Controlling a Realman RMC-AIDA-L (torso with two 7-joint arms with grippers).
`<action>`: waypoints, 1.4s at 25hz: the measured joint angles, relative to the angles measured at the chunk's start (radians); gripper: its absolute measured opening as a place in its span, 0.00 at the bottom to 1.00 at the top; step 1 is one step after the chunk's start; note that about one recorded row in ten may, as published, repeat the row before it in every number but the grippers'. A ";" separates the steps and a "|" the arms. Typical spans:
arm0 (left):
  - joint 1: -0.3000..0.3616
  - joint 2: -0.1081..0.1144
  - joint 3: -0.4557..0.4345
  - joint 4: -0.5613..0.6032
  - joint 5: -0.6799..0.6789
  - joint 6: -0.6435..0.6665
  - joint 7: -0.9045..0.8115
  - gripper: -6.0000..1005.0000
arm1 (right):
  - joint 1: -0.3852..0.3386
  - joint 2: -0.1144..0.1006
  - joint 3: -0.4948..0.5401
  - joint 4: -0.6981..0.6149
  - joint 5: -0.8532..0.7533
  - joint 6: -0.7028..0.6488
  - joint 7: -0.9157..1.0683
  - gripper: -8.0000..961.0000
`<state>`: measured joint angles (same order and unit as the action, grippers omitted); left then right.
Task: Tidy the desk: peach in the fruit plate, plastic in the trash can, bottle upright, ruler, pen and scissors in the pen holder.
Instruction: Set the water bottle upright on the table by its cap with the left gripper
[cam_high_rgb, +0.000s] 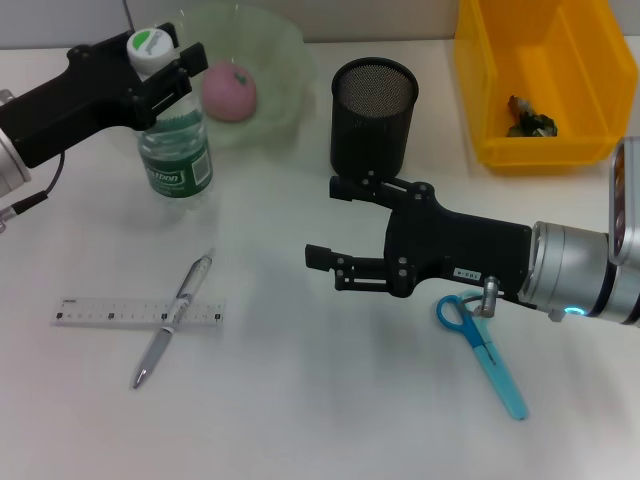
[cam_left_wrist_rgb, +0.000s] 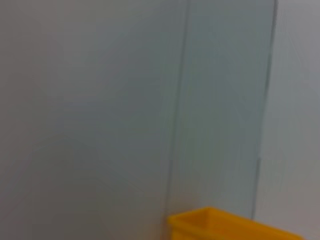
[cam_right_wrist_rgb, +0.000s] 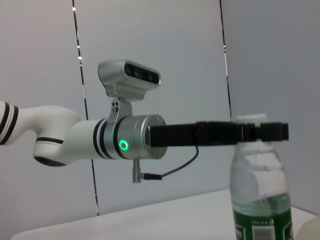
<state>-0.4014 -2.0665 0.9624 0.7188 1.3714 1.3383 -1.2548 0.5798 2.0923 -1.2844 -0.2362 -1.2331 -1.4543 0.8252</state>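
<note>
One bottle (cam_high_rgb: 173, 150) is held upright just above the far left of the white surface (cam_high_rgb: 320, 400), its neck clamped between the fingers of the left end effector (cam_high_rgb: 165, 62). One peach (cam_high_rgb: 230, 91) lies in the single green fruit plate (cam_high_rgb: 275, 40) just behind the bottle. One ruler (cam_high_rgb: 138, 313) and one pen (cam_high_rgb: 174, 320) lie crossed nearer the front. One black mesh pen holder (cam_high_rgb: 372, 115) stands at centre; one yellow trash can (cam_high_rgb: 545, 80) sits far right. The right end effector (cam_high_rgb: 322, 222) hovers with fingers apart near one pair of blue scissors (cam_high_rgb: 485, 350). Pale wall panels stand behind.
</note>
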 joint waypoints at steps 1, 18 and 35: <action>0.005 -0.001 0.006 -0.007 0.001 -0.054 0.011 0.44 | -0.001 0.000 0.003 0.009 0.000 -0.001 0.000 0.89; 0.006 -0.005 0.002 -0.062 -0.009 -0.114 0.091 0.45 | -0.002 0.000 0.008 0.028 0.000 -0.001 0.000 0.89; -0.024 -0.006 0.002 -0.112 -0.011 -0.129 0.113 0.48 | 0.002 0.000 0.010 0.028 0.000 0.008 -0.001 0.89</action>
<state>-0.4250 -2.0723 0.9640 0.6070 1.3603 1.2089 -1.1419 0.5818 2.0923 -1.2746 -0.2086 -1.2333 -1.4462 0.8237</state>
